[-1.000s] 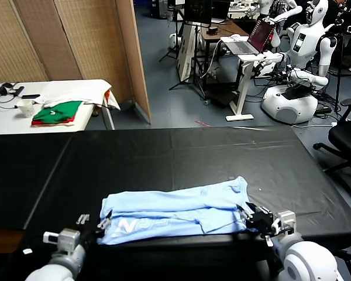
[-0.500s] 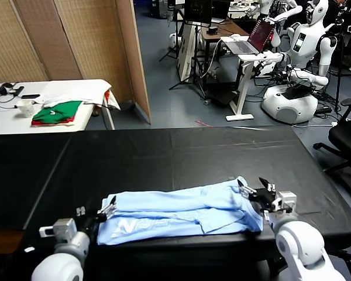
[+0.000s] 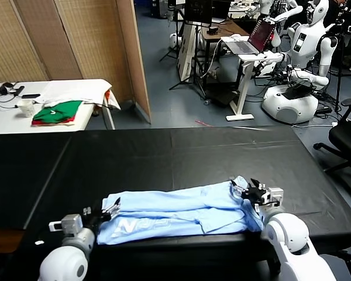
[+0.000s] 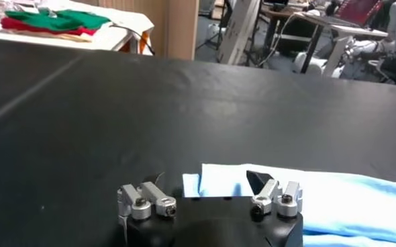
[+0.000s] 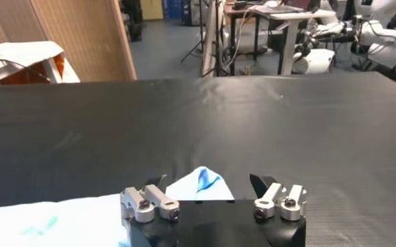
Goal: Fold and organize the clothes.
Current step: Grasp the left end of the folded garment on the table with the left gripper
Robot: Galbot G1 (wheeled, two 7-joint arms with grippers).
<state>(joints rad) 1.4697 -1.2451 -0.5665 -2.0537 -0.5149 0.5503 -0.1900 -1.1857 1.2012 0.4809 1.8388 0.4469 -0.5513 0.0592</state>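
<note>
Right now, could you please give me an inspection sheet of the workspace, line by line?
Surface: black table, bare beyond the shirt and a small white scrap.
Job's things: pale blue T-shirt, folded into a long band along the near edge, white lettering facing up.
Clutter: a small white scrap on the black table, near the left gripper.
Grippers: left gripper open at the shirt's left end; right gripper open at its right end.
Cables: nothing seen on the table.
Surroundings: white side table with green-and-red garments; white robot and laptop behind.

A pale blue T-shirt (image 3: pixel 181 209) lies folded lengthwise on the black table (image 3: pixel 164 158), the left pincer (image 3: pixel 108 209) and right pincer (image 3: pixel 245 188) at its ends.
</note>
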